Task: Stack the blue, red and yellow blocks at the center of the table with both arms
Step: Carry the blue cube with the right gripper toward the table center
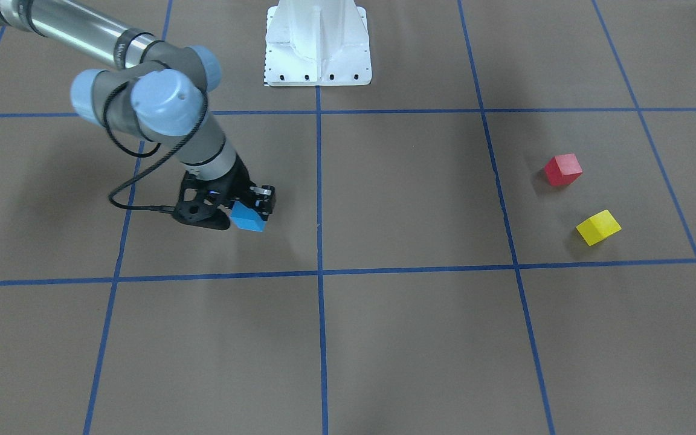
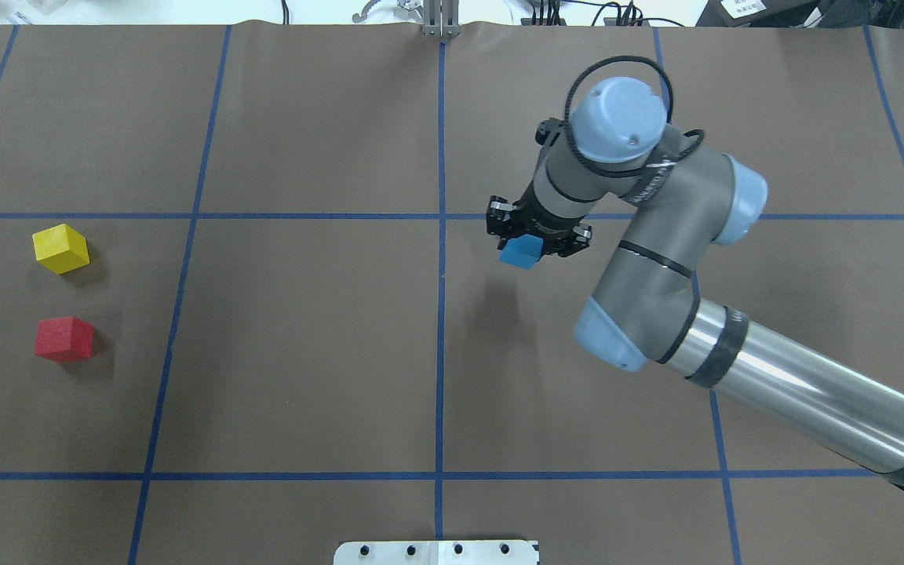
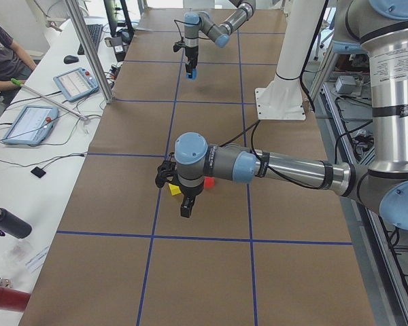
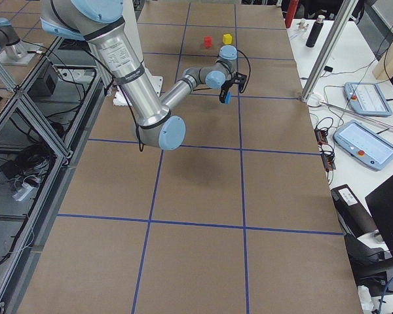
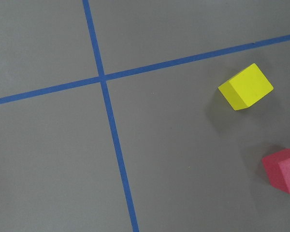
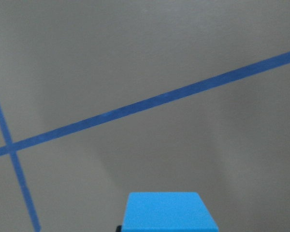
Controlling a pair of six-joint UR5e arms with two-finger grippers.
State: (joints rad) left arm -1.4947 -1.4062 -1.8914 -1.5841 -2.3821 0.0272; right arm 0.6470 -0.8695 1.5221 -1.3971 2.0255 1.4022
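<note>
My right gripper (image 2: 534, 239) is shut on the light blue block (image 2: 520, 251), which hangs tilted just above the table (image 2: 303, 353), slightly to the right of the centre tape line. The front view shows the same block (image 1: 247, 217) in the gripper (image 1: 251, 208), and it fills the bottom of the right wrist view (image 6: 169, 212). The red block (image 2: 64, 338) and yellow block (image 2: 61, 248) sit apart on the far left. Both the yellow block (image 5: 245, 87) and the red block (image 5: 282, 170) show in the left wrist view. My left gripper (image 3: 183, 204) hovers near them; I cannot tell whether it is open or shut.
The white pedestal base (image 1: 318, 45) stands at the robot's edge of the table. A side desk with tablets (image 3: 27, 122) and a seated person (image 3: 0, 54) lies beyond the far edge. Metal frame posts (image 3: 88, 47) stand by that desk.
</note>
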